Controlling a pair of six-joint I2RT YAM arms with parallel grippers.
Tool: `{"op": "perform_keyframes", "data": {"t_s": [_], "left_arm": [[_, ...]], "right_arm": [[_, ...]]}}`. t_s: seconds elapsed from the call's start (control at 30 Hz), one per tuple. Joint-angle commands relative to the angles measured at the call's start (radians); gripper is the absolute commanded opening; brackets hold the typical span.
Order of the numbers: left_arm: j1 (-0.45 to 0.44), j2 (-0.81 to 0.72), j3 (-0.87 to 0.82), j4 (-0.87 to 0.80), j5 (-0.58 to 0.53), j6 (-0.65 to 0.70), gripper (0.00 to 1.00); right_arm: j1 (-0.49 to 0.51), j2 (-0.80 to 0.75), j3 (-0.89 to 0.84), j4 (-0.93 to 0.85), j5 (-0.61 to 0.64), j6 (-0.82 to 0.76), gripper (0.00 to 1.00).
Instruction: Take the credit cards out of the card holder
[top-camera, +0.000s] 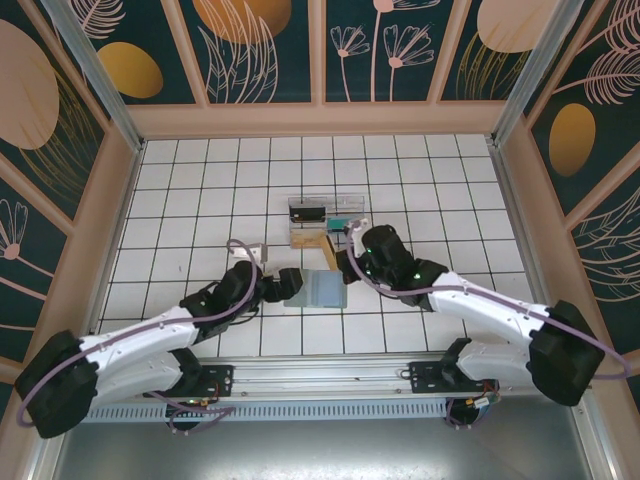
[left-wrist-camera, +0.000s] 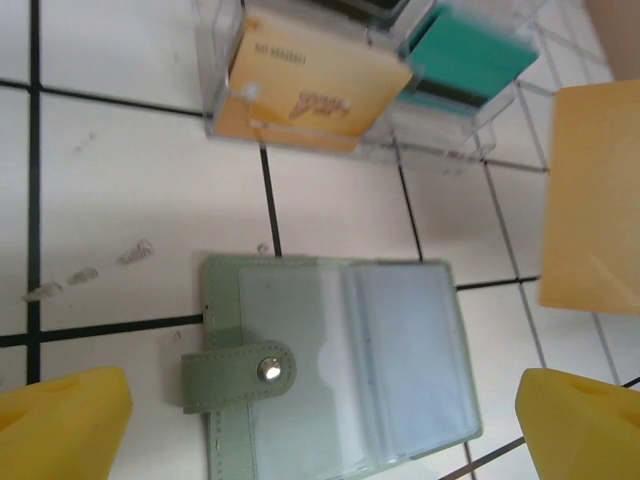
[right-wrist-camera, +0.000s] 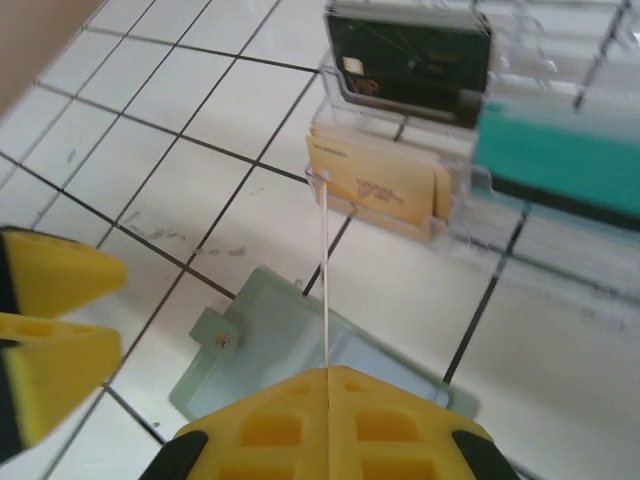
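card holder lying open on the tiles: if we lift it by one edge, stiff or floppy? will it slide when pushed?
Probably floppy: the card holder looks like soft material lying flat, with thin clear sleeves, so a lifted edge would likely sag or fold. Likely light too, and it may slide on the glossy tiled table if pushed.

Tabletop: white tiles (top-camera: 200, 200) with dark grout lines, a few smudges (left-wrist-camera: 90, 270)
Walls: dark teal panels (top-camera: 260, 60), peach and orange leaf and flower prints
Framing: pale beige strips (top-camera: 320, 118), silver metal posts (top-camera: 90, 72) in the back corners
Near edge: grey metal rail (top-camera: 330, 375)
Light: bright, even, soft shadows
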Motion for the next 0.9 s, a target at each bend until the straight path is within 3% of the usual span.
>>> {"op": "perform_keyframes", "data": {"t_s": [0.0, 0.5, 0.87], "left_arm": [[0.002, -0.089, -0.036, -0.068, -0.086, -0.018, 0.99], [0.002, -0.487, -0.144, -0.238, -0.229, -0.054, 0.99], [0.002, -0.520, -0.155, -0.272, -0.234, -0.056, 0.99]], "right_arm": [[0.017, 0.081, 0.090, -0.045, 0.054, -0.305, 0.00], [0.071, 0.406, 0.358, -0.095, 0.154, -0.969, 0.00], [0.063, 0.574, 0.516, -0.147, 0.229, -1.149, 0.00]]}}
